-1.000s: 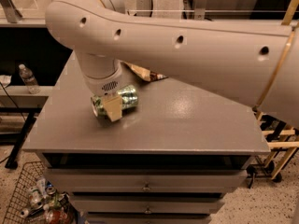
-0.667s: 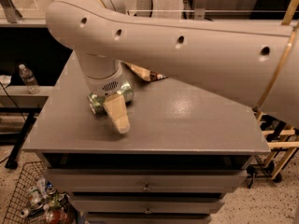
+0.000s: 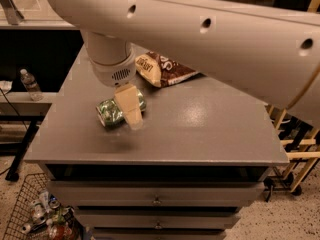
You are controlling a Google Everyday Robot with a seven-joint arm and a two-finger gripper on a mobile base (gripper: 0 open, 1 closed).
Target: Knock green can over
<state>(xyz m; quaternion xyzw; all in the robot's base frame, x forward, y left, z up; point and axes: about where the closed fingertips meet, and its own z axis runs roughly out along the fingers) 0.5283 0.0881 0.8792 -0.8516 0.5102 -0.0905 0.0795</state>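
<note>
The green can [image 3: 111, 114] lies on its side on the grey table [image 3: 210, 129], left of centre, with its silver end facing front-left. My gripper [image 3: 132, 118] hangs from the thick white arm directly over the can's right part and covers it. The cream gripper tip points down toward the table just in front of the can.
A brown and cream chip bag [image 3: 165, 68] lies behind the can. A water bottle [image 3: 30, 82] stands on a low shelf at the left. A wire basket [image 3: 30, 211] of cans sits on the floor at the lower left. A wooden rack [image 3: 295, 144] stands at the right. Drawers are below the tabletop.
The arm has risen in view, uncovering more of the chip bag. The gripper tip is still in front of the can. The can stays on its side, shifted slightly left.
</note>
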